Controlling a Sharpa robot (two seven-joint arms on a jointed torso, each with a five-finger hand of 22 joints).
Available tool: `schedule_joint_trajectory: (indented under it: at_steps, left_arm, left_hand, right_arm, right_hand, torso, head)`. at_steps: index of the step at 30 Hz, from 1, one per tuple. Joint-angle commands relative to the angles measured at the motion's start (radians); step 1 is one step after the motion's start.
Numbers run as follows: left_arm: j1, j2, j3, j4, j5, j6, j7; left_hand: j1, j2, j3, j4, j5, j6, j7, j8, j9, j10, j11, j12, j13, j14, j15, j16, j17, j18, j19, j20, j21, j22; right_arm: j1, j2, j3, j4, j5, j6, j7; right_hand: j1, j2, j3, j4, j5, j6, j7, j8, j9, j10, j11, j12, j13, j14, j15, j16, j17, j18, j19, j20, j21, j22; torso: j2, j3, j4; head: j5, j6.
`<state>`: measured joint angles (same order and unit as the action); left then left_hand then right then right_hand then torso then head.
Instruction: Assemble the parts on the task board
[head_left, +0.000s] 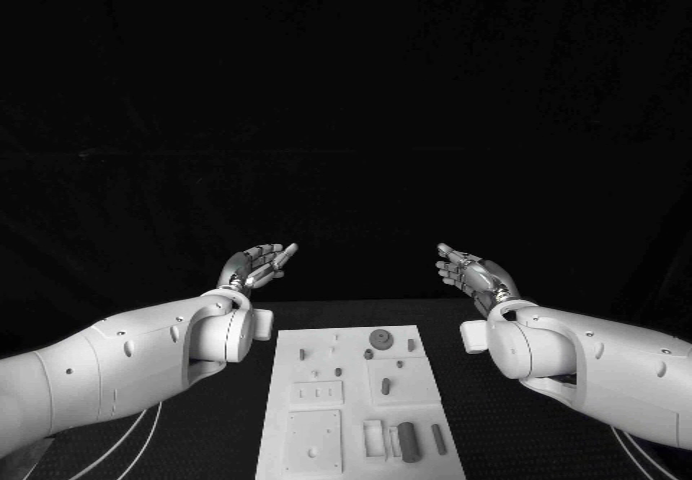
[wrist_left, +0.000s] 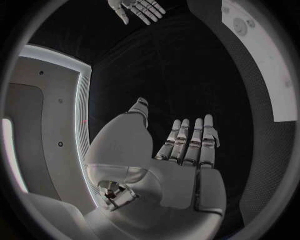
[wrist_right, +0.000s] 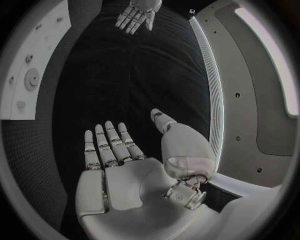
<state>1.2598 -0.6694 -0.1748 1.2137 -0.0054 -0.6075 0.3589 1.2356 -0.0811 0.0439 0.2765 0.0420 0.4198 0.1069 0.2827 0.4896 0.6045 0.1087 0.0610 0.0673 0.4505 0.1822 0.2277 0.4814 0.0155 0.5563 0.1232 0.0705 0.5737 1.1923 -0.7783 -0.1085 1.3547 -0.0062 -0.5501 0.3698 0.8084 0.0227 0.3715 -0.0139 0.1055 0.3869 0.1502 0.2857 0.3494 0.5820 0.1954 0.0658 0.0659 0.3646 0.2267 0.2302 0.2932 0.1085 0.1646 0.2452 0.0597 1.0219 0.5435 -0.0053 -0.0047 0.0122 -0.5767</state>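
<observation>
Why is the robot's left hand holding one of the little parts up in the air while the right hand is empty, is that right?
Not quite. The left hand is empty too: the left wrist view shows its palm bare and its fingers stretched out. The right hand is empty, as you said. In the head view both hands are raised beyond the task board, and the parts lie on it.

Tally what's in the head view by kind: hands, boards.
Hands: 2, the left hand and the right hand, both raised above the table, holding nothing, fingers apart.
Task board: 1, with small parts lying on it, too small to count reliably.
Total: 3.
</observation>
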Motion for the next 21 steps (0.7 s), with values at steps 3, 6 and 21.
schedule_joint_trajectory:
  at_steps: [3,6,21]
  left_arm:
    - [0.048,0.029,-0.033,-0.086,-0.027,0.171,-0.127]
    - [0.064,0.037,-0.046,-0.111,-0.029,0.191,-0.143]
    - [0.067,0.002,-0.058,-0.086,-0.125,0.312,-0.149]
  left_hand:
    - [0.055,-0.001,-0.001,0.016,0.007,0.023,0.004,0.013,0.02,0.027,0.004,0.007,0.003,0.023,0.008,0.014,0.02,-0.015,0.026,0.005,0.007,0.024]
    - [0.058,0.003,-0.006,0.016,0.007,0.025,0.006,0.014,0.02,0.032,0.006,0.008,0.004,0.029,0.007,0.017,0.021,-0.015,0.028,0.004,0.008,0.025]
    - [0.244,0.026,0.023,0.016,0.01,0.204,0.088,0.072,0.021,0.299,0.062,0.112,0.046,0.371,-0.036,0.17,0.066,0.036,0.256,-0.061,0.094,0.044]
  right_arm:
    - [0.051,0.001,-0.032,-0.082,-0.04,0.292,-0.158]
    - [0.072,0.002,-0.047,-0.114,-0.046,0.348,-0.19]
    - [0.092,0.087,-0.064,-0.255,-0.698,0.292,-0.22]
  right_hand:
    - [0.074,0.025,0.008,-0.042,0.008,0.037,0.069,0.029,0.019,0.05,0.014,0.017,0.006,0.056,0.013,0.041,0.035,0.013,0.012,0.02,0.011,0.061]
    - [0.098,0.021,0.009,-0.074,0.008,0.045,0.069,0.034,0.019,0.065,0.014,0.02,0.006,0.077,0.013,0.055,0.044,0.015,0.019,0.022,0.014,0.079]
    - [0.24,-0.045,0.088,-0.276,0.009,0.262,0.074,0.121,0.036,0.322,0.017,0.104,0.025,0.321,0.001,0.163,0.081,0.085,0.236,0.022,0.078,0.3]
  torso:
    - [0.0,-0.0001,-0.0002]
    - [0.0,-0.0001,-0.0002]
    - [0.007,0.003,0.0001]
  head:
    - [0.0,0.0]
    - [0.0,0.0]
    - [0.01,-0.045]
